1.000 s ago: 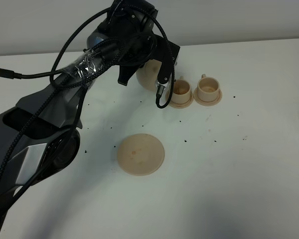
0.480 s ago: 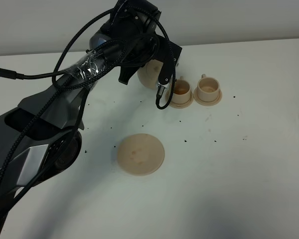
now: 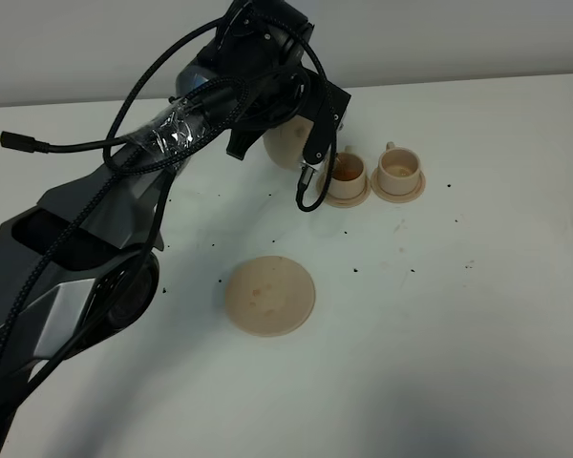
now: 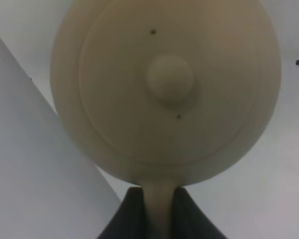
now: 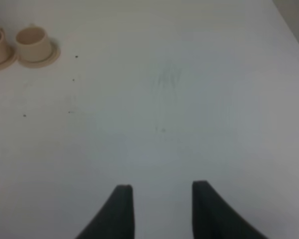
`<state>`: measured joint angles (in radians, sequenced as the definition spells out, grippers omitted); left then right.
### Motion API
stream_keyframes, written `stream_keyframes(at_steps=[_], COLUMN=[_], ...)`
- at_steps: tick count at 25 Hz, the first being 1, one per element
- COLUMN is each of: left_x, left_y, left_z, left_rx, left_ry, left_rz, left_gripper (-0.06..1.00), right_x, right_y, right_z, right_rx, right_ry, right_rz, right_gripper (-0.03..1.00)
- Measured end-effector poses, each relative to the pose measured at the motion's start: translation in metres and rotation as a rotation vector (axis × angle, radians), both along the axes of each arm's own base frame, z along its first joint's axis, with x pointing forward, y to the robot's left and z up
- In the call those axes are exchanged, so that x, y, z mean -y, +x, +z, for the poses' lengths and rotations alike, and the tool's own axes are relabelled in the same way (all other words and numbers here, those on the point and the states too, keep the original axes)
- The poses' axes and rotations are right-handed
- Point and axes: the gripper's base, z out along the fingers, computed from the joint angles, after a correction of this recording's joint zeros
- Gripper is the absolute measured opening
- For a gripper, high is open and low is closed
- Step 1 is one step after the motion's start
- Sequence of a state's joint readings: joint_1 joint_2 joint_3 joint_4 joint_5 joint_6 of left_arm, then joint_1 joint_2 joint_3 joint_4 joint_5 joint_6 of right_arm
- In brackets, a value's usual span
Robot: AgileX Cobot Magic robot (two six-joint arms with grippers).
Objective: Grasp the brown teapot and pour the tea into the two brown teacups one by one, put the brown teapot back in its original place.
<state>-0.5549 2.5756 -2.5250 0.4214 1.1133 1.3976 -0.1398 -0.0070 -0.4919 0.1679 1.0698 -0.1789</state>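
Fingers [image 4: 133,215] of the left gripper [image 4: 158,193] are clamped on the loop handle of the brown teapot [image 4: 114,99], one dark finger on each side of the handle. The left wrist view looks down on the round lid with its knob [image 4: 170,78]. In the exterior high view the left arm [image 3: 105,219] reaches to the far part of the white surface [image 3: 458,315], and the gripper body hides most of the teapot, so only a pale part of its side shows. Whether the teapot stands on the surface or hangs a little above it, I cannot tell.

At 3 o'clock from the teapot stand the two brown teacups, each on a small saucer. The near teacup [image 3: 347,170] is just beside the teapot, and the far teacup [image 3: 398,168] is next to it at 3 o'clock. The flat round saucer plate [image 3: 269,295] lies bare at 6 o'clock from the teapot, well apart from it. Small dark specks [image 3: 355,270] are scattered on the surface.

The right gripper [image 5: 162,199] hovers over a bare part of the surface. Its fingers are apart, with nothing between them.
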Motion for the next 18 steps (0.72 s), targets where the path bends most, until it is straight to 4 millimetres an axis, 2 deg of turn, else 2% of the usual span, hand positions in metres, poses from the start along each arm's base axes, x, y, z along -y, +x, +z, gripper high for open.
stream_keyframes(at_steps=[18], left_x=[0.0008], left_y=[0.0024], left_z=[-0.0087], left_rx=[0.007], left_ry=[0.026], left_rz=[-0.01], left_gripper=[0.15], right_x=[0.0], right_y=[0.0], right_z=[0.0], right_rx=[0.0], right_ry=[0.0], right_rz=[0.0], right_gripper=[0.31])
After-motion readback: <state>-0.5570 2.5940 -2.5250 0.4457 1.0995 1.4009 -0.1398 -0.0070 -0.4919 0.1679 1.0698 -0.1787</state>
